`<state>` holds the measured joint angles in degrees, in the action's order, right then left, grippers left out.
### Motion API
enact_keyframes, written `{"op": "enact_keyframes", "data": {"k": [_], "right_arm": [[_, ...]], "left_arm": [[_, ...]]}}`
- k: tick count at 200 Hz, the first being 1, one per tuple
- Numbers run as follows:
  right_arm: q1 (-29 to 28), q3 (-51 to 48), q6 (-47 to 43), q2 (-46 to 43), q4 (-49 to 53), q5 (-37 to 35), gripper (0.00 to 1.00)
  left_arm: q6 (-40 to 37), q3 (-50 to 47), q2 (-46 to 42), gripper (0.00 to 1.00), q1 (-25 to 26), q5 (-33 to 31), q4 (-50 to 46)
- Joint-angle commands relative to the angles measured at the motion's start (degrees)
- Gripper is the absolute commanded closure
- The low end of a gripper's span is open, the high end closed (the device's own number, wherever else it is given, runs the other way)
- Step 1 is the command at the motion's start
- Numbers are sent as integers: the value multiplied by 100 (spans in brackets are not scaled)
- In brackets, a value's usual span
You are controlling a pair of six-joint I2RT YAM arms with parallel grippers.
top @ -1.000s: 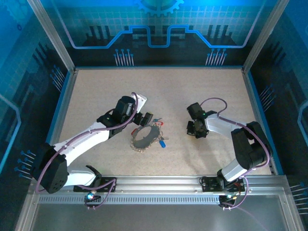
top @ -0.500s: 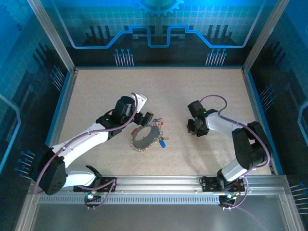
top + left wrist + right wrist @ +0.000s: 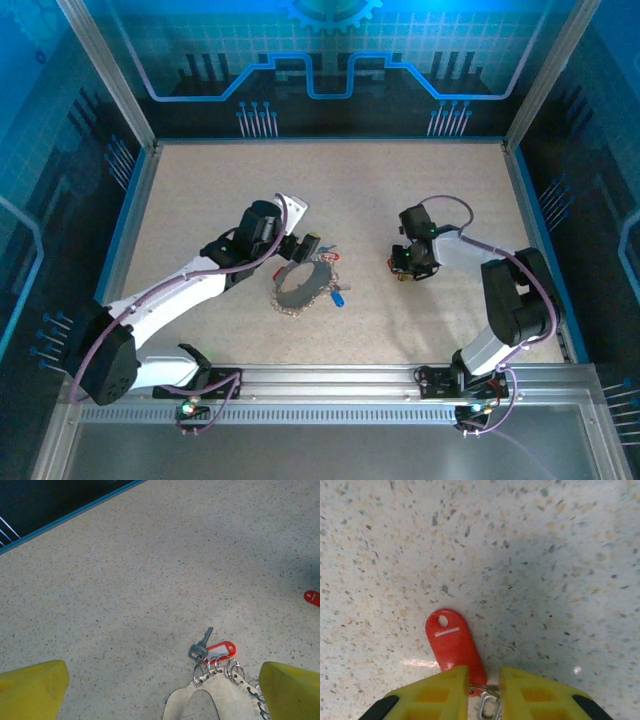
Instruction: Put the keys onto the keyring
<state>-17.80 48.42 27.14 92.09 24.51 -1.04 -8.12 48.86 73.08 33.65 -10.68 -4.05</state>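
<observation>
Speckled beige table [image 3: 200, 190] is spreading under both arms; the left arm [image 3: 190, 285] is stretching forward, its left gripper [image 3: 301, 246] gaping wide and empty just behind the flat grey keyring [image 3: 303, 284] at mid-table, small keys [image 3: 201, 645] fringing its rim; the right gripper [image 3: 484, 680], nearly closed, is straddling a red-tagged key [image 3: 451, 642] well to the ring's right, grip uncertain, its holed end pointing away from the fingers.

Top camera looks steeply down from 6 o'clock over the whole tabletop [image 3: 200, 190]. Left wrist camera sits high, sharing the keyring [image 3: 230, 706] with it; right wrist camera hovers nearest, perhaps over its 3 o'clock side.
</observation>
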Motion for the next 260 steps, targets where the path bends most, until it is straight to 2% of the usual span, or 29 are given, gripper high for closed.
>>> {"op": "enact_keyframes", "data": {"k": [1, 51, 130, 169, 195, 211, 260], "right_arm": [[64, -97, -257, 27, -162, 400, 78], [74, -44, -270, -65, 20, 405, 84], [36, -238, -206, -347, 189, 525, 83], [10, -354, -187, -332, 201, 640, 78], [-15, -386, -230, -391, 150, 570, 85], [-22, -386, -204, -474, 121, 648, 93], [-97, -463, -294, -850, 12, 687, 99]], "left_arm": [[-171, -31, -107, 1, 74, 57, 41], [-207, -18, -101, 1, 86, 87, 28], [-209, -49, -66, 1, 100, 78, 61], [-220, -68, -88, 1, 119, 48, 91], [-221, -13, -80, 1, 126, 105, 26], [-223, -39, -64, 1, 127, 75, 63], [-260, -45, -100, 1, 150, 61, 63]]}}
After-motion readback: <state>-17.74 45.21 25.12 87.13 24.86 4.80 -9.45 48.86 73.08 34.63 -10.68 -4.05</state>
